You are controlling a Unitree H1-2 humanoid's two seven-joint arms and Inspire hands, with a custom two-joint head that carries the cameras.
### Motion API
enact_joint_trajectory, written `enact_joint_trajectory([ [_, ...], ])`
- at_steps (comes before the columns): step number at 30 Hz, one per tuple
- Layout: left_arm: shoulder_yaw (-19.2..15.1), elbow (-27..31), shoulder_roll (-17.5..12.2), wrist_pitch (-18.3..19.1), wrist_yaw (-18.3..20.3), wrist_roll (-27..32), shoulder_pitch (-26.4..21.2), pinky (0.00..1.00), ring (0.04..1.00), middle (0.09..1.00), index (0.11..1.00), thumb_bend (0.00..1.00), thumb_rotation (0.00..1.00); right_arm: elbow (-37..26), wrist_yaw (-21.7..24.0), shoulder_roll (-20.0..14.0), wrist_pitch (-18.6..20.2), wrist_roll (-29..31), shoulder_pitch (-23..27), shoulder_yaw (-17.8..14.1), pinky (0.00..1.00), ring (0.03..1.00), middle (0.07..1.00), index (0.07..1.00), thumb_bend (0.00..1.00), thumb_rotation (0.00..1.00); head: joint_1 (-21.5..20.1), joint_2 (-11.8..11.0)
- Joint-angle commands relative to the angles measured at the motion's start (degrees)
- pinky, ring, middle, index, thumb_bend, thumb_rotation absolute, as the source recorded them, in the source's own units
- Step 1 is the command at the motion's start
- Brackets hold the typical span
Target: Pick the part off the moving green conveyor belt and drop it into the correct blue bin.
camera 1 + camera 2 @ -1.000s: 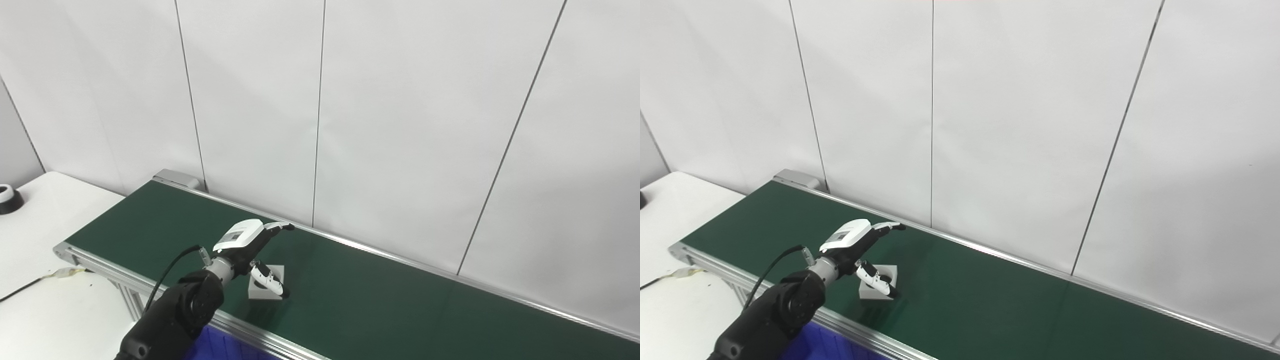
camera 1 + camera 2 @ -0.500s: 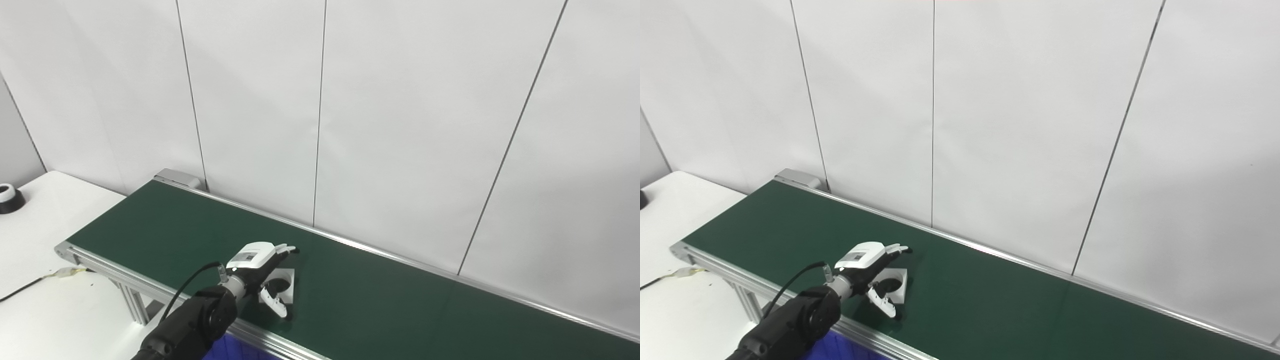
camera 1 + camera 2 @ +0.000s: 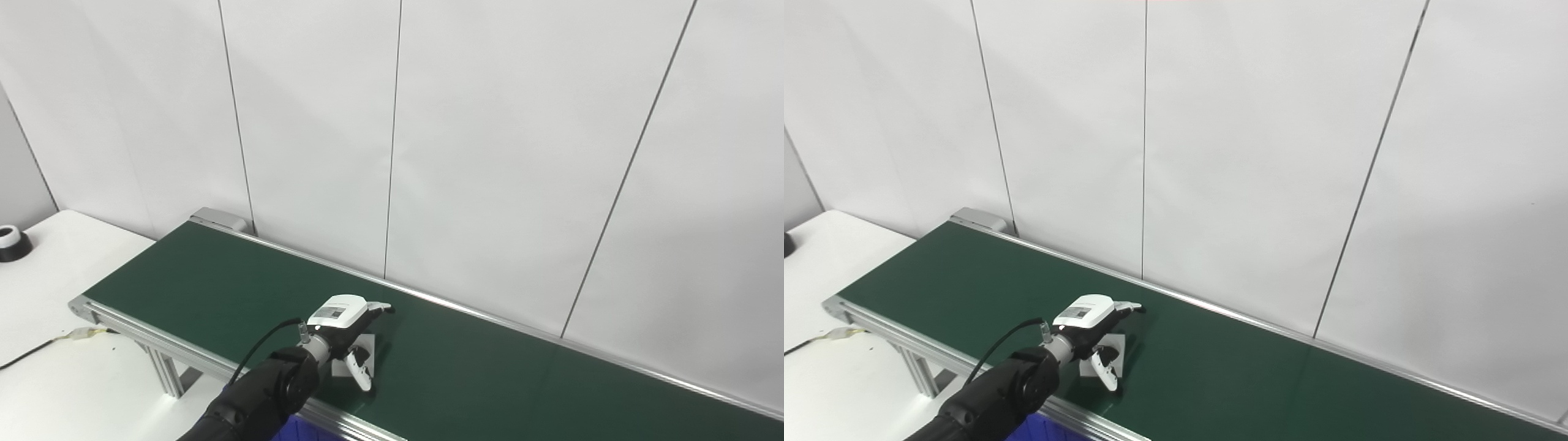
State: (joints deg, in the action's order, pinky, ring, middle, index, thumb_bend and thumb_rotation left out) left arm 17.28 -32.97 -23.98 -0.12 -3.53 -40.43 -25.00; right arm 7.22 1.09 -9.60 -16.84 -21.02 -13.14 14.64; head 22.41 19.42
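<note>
- At lower centre-left of the frame, the left hand (image 3: 349, 337) is reaching over the near side of the green belt (image 3: 490, 361), its black arm coming up from the bottom edge.
- The hand is sitting over a flat white part (image 3: 1111, 352) that is lying on the belt; fingers (image 3: 381, 307) are stretching past the part's far edge, the thumb (image 3: 361, 375) is curling down at its near right side.
- Fingers and thumb are spread around the part; whether they are pressing on it, cannot tell. The part is looking flat on the belt, not lifted.
- A sliver of blue bin (image 3: 300, 429) is showing at the bottom edge, below the belt's near rail.
- At far left, a white table (image 3: 55, 361) is carrying a small black-and-white round object (image 3: 11, 242) and a cable (image 3: 37, 350).
- The right hand is lying outside both views.
</note>
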Motion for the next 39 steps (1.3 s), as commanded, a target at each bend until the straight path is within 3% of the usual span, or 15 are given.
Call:
enact_joint_trajectory([
  [1,-0.74,1.3,-0.7,5.1,-0.97,-1.67,-1.75,0.54,0.671,0.768,0.769,0.57,0.0,-1.78,-0.69,0.29,-2.31,0.07,0.39,-0.06,0.95,0.962,0.98,1.0,0.64,0.05,0.0,0.05],
  [3,-0.16,2.25,-0.7,7.45,0.21,-2.47,-1.76,0.46,0.554,0.705,0.726,0.51,0.0,-1.75,-0.72,0.3,-2.28,-0.03,0.46,-0.08,0.95,0.961,0.979,1.0,0.64,0.06,0.02,0.06],
  [4,0.14,2.69,-0.66,8.84,0.99,-2.81,-1.77,0.41,0.508,0.604,0.684,0.51,0.0,-1.72,-0.83,0.3,-2.43,-0.13,0.5,-0.09,0.95,0.96,0.978,1.0,0.64,0.07,0.03,0.07],
  [5,0.37,3.03,-0.63,10.16,2.09,-2.95,-1.83,0.39,0.483,0.552,0.593,0.5,0.0,-1.72,-0.91,0.33,-2.49,-0.2,0.52,-0.1,0.94,0.959,0.977,1.0,0.64,0.06,0.05,0.07],
  [6,0.67,3.34,-0.68,11.16,3.19,-2.92,-1.89,0.38,0.444,0.532,0.532,0.5,0.0,-1.7,-1.0,0.37,-2.6,-0.24,0.52,-0.12,0.94,0.959,0.977,1.0,0.64,0.06,0.05,0.07],
  [8,1.52,3.45,-1.0,12.07,5.18,-2.81,-2.07,0.39,0.429,0.508,0.507,0.5,0.0,-1.58,-1.21,0.5,-2.79,-0.27,0.54,-0.15,0.94,0.958,0.978,1.0,0.64,0.05,-0.04,0.04],
  [18,4.5,1.8,-1.78,16.01,10.95,-3.8,-2.95,0.47,0.45,0.541,0.472,0.5,0.0,-0.87,-1.58,0.54,-3.08,-0.13,0.82,-0.16,0.94,0.962,0.979,1.0,0.63,0.06,-0.12,-0.19],
  [25,4.42,3.22,-2.84,15.55,11.79,-2.89,-2.28,0.48,0.458,0.539,0.47,0.5,0.0,-1.15,-1.35,0.62,-2.91,0.17,0.75,-0.1,0.95,0.962,0.981,1.0,0.63,0.04,-0.4,-0.05],
  [29,2.51,7.75,-3.63,14.01,10.73,-1.58,-0.58,0.45,0.444,0.528,0.481,0.5,0.0,-1.74,-1.16,0.56,-2.17,-0.13,0.56,0.04,0.95,0.964,0.98,1.0,0.63,0.04,-1.11,0.32],
  [31,0.06,14.34,-4.28,13.14,10.62,0.11,1.61,0.43,0.432,0.519,0.493,0.5,0.0,-2.54,-0.98,0.54,-1.18,-0.57,0.36,0.09,0.94,0.96,0.977,1.0,0.63,0.05,-2.21,0.77],
  [35,-3.63,26.52,-5.37,13.34,13.0,2.63,5.04,0.42,0.418,0.492,0.512,0.5,0.0,-3.82,-0.41,0.66,0.36,-0.79,0.05,0.08,0.91,0.948,0.966,1.0,0.63,0.05,-4.32,1.45],
  [39,-5.59,33.92,-6.42,13.75,15.93,3.92,6.62,0.39,0.406,0.498,0.515,0.5,0.0,-4.09,-0.25,0.81,0.82,-1.38,0.04,0.23,0.88,0.934,0.964,1.0,0.63,0.08,-6.89,2.28],
])
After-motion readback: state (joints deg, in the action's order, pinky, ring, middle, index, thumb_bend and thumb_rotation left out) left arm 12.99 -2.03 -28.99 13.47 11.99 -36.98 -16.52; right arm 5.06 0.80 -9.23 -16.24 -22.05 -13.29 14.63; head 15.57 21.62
